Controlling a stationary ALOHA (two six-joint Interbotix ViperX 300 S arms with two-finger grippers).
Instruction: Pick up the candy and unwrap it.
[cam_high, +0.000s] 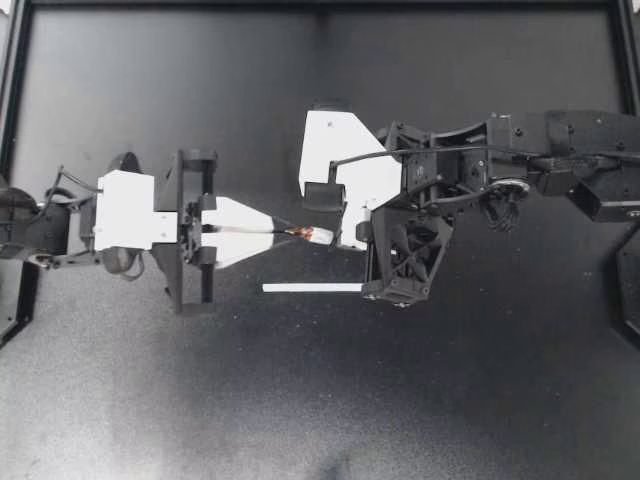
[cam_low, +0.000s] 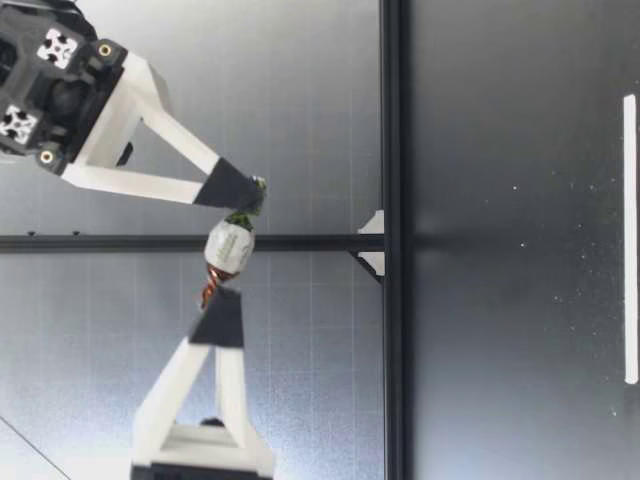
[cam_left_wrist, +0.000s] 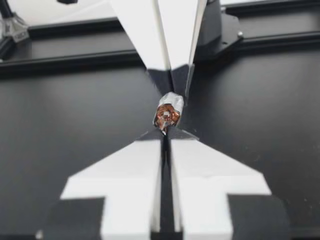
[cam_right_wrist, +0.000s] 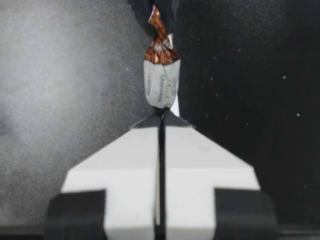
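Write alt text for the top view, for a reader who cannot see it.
A wrapped candy is pinched at both ends: my left pincer holds its coppery twist, my right pincer the opposite end. They meet from opposite sides over a dark table, where a white strip lies beside my right pincer.

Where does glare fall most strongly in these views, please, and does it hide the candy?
Top view: only faint sheen on the table; the candy, between my left gripper and right gripper, is plain. Right wrist view: glare washes the table pale beside the gripper. Left wrist view: the candy's foil glints, unhidden.
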